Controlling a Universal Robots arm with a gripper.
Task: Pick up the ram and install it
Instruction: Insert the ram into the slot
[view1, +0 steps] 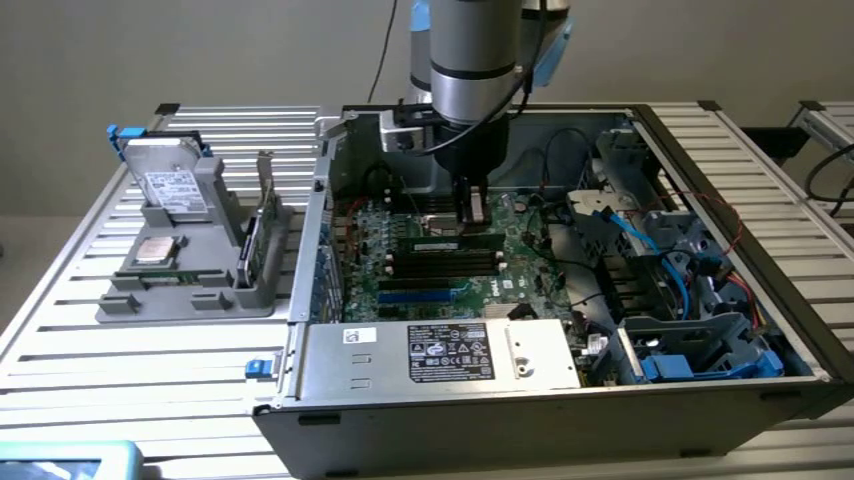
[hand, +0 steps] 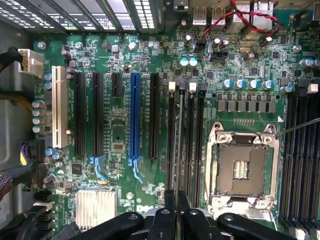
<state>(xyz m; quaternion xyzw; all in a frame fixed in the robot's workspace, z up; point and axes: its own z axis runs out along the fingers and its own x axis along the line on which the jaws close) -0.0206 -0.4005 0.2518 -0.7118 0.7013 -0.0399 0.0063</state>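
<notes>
I hang down inside the open computer case (view1: 534, 415), which lies on its side on the slatted metal worktop (view1: 147, 390). My jaws are drawn close together, and in the wrist view my fingers (hand: 170, 215) show just a thin dark line between them. In the exterior view they come down onto the top edge of the ram (view1: 447, 244) and pinch it there. The ram stands on its long edge, label side showing, over the motherboard (view1: 363, 290). It lines up with the slots nearest the labelled power supply (view1: 447, 352), in the same bank as the bare black memory slots (view1: 441, 268). I cannot tell whether it is pushed fully home. In the wrist view those slots (hand: 192, 135) run straight away from my fingers. The empty processor socket (hand: 242, 167) lies just beside them, and a blue expansion slot (hand: 134, 120) and a white one (hand: 59, 107) sit beyond on the other side. A ribbed silver heatsink (hand: 96, 205) sits near the board's edge. On the exterior view's left, well apart from the case, a grey parts tray (view1: 200, 290) holds a hard drive (view1: 174, 185).
</notes>
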